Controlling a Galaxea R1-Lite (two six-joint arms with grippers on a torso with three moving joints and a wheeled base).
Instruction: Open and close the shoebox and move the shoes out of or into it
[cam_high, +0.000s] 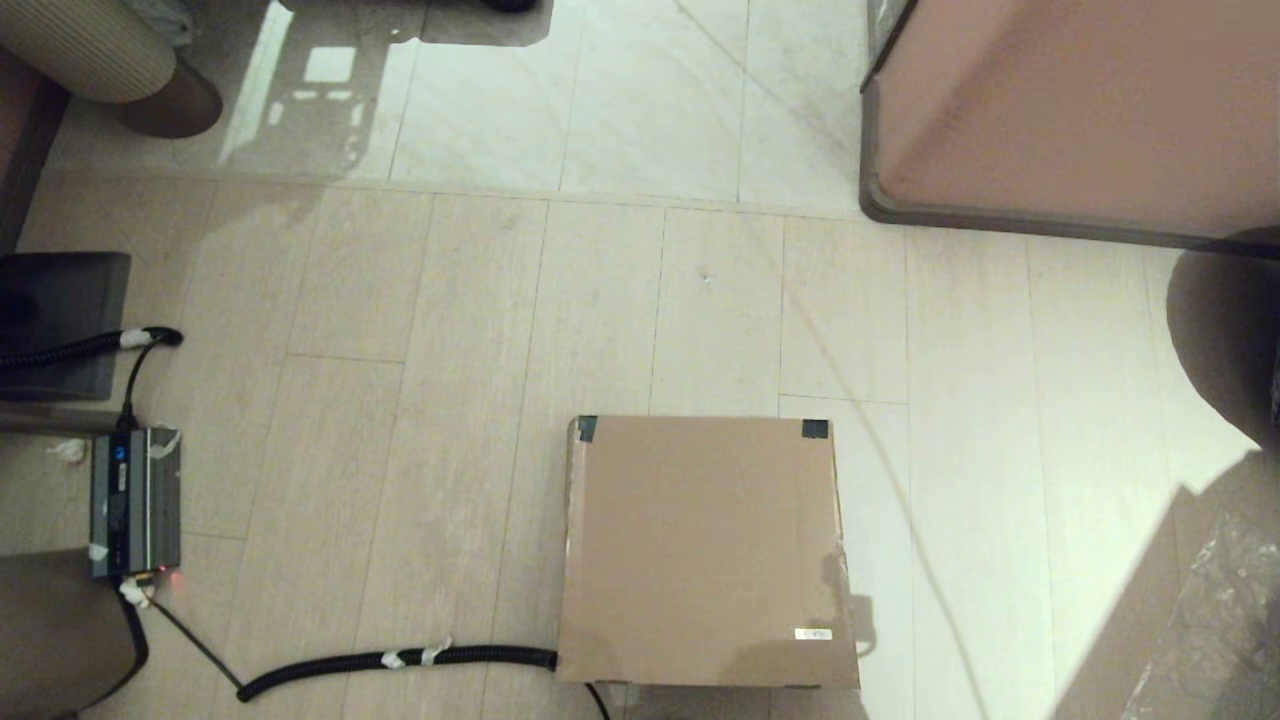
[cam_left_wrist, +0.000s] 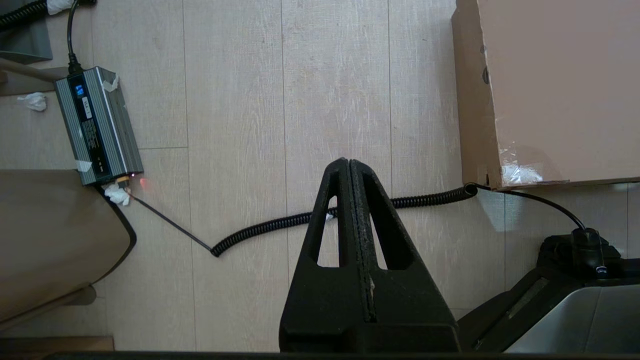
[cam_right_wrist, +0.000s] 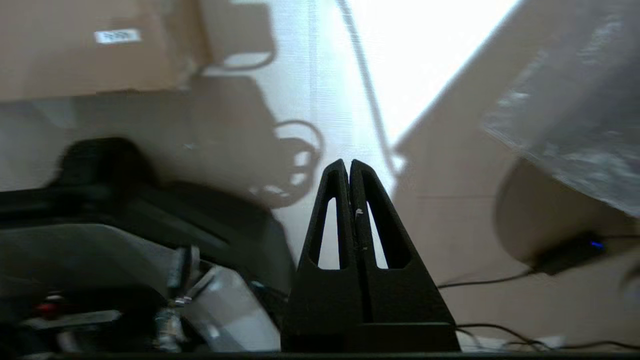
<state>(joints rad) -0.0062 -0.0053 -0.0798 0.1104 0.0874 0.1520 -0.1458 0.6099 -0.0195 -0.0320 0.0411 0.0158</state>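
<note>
The shoebox (cam_high: 705, 550) lies lidded on the floor. Both hands, left (cam_left_wrist: 349, 162) and right (cam_right_wrist: 348, 162), hover closed and empty near it; hook the lid's front edge, lifting slowly.

Left gripper (cam_left_wrist: 349, 162) closed above floor; shoebox (cam_left_wrist: 560, 90) lid shut

Grey power adapter (cam_high: 135, 500) lies on wood floor (cam_high: 420, 400); coiled black cable (cam_high: 400, 662) nearby; furniture block (cam_high: 1080, 110) right next to adapter.
</note>
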